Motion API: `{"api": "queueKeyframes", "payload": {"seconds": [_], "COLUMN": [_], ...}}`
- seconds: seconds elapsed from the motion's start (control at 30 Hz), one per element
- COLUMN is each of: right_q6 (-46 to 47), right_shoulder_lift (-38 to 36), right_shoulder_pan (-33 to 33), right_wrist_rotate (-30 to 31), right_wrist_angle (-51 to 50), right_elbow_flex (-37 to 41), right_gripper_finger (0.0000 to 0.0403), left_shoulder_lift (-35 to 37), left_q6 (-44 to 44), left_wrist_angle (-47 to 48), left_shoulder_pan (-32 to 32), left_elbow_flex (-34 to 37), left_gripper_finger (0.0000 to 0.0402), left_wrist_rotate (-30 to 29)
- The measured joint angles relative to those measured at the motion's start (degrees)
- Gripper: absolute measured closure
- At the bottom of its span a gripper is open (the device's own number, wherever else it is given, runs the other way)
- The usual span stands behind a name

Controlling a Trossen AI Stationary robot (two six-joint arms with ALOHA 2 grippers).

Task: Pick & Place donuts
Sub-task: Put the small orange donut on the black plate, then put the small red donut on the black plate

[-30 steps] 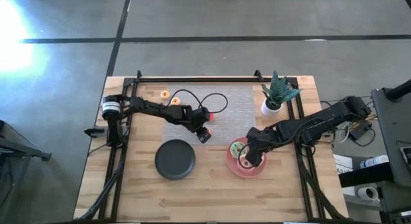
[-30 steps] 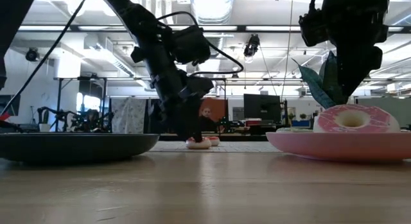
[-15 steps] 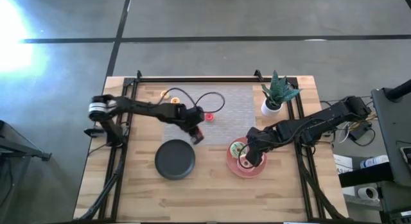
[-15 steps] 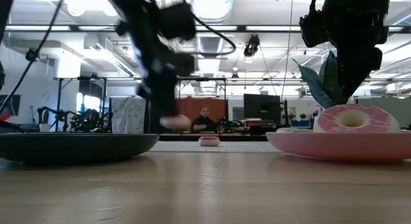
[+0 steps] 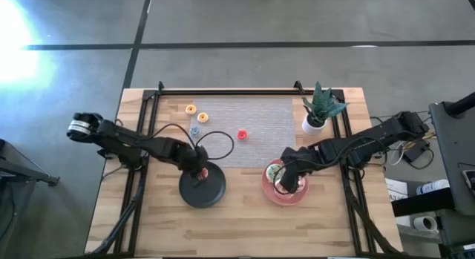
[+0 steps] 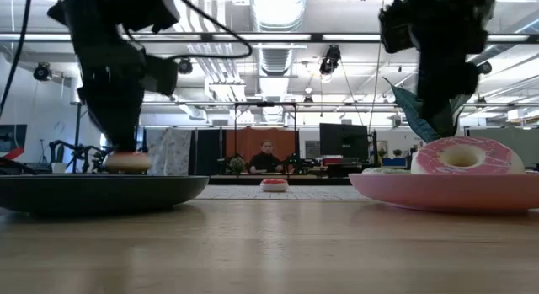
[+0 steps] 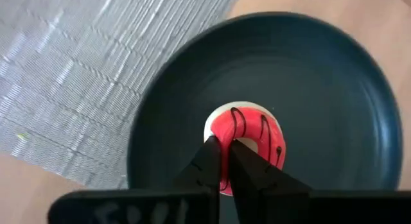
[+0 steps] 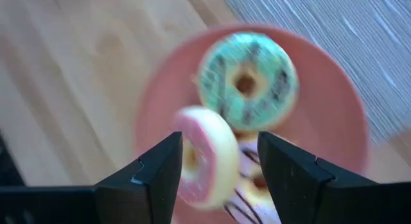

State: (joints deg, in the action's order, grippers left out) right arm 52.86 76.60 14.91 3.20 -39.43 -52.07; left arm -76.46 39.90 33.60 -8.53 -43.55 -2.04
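Observation:
My left gripper (image 5: 199, 172) hangs over the round black plate (image 5: 211, 194), shut on a small donut (image 7: 257, 131) with red icing and dark stripes. In the low view this donut (image 6: 128, 162) sits just above the plate's rim (image 6: 168, 183). My right gripper (image 8: 215, 179) stands open above the pink plate (image 5: 269, 191). A pink donut (image 8: 204, 161) lies below the gap between its fingers, leaning on other donuts beside a green one (image 8: 247, 83). Tiny orange (image 5: 191, 109), yellow (image 5: 202, 118), blue (image 5: 194, 130) and red (image 5: 242, 134) donuts lie on the grey mat (image 5: 260, 118). My left gripper pinches one side of the red-iced donut's ring (image 7: 221, 131) between its two fingers, which come from above and point down. The fingers cover the exact place of contact. The donut hangs level, icing up, over the middle of the black plate.
A potted plant (image 5: 319, 110) stands at the mat's far right corner. A black cable (image 5: 215, 144) trails from my left arm across the mat. Bare wood lies along the table's near edge (image 5: 237, 237).
My left gripper has lifted the red-iced donut off the mat, where it lay a second ago. It has carried it toward the table's left and near edges, to above the black plate. My right gripper has shifted slightly over the pink plate; the pink donut has stayed put.

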Motion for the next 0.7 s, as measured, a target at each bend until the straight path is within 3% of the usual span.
{"api": "queueKeyframes", "payload": {"seconds": [0.4, 0.57, 0.7], "right_q6": [-0.5, -0.4, -1.9], "right_shoulder_lift": [4.0, 8.6, 13.6], "right_shoulder_pan": [-10.1, -15.9, -20.2], "right_wrist_rotate": [-0.1, -1.8, -1.7], "right_wrist_angle": [14.0, 22.4, 23.5], "right_elbow_flex": [-0.1, -0.1, -2.5], "right_gripper_finger": [0.0209, 0.0209, 0.0209], "left_shoulder_lift": [0.5, 2.8, 6.0], "left_q6": [6.3, 7.0, 9.4], "left_wrist_angle": [3.4, 7.4, 9.3], "left_shoulder_pan": [0.0, 0.0, -0.3], "left_elbow_flex": [1.7, -1.0, -3.3], "left_gripper_finger": [0.0282, 0.0266, 0.0265], "left_wrist_rotate": [-3.6, -4.6, -6.0]}}
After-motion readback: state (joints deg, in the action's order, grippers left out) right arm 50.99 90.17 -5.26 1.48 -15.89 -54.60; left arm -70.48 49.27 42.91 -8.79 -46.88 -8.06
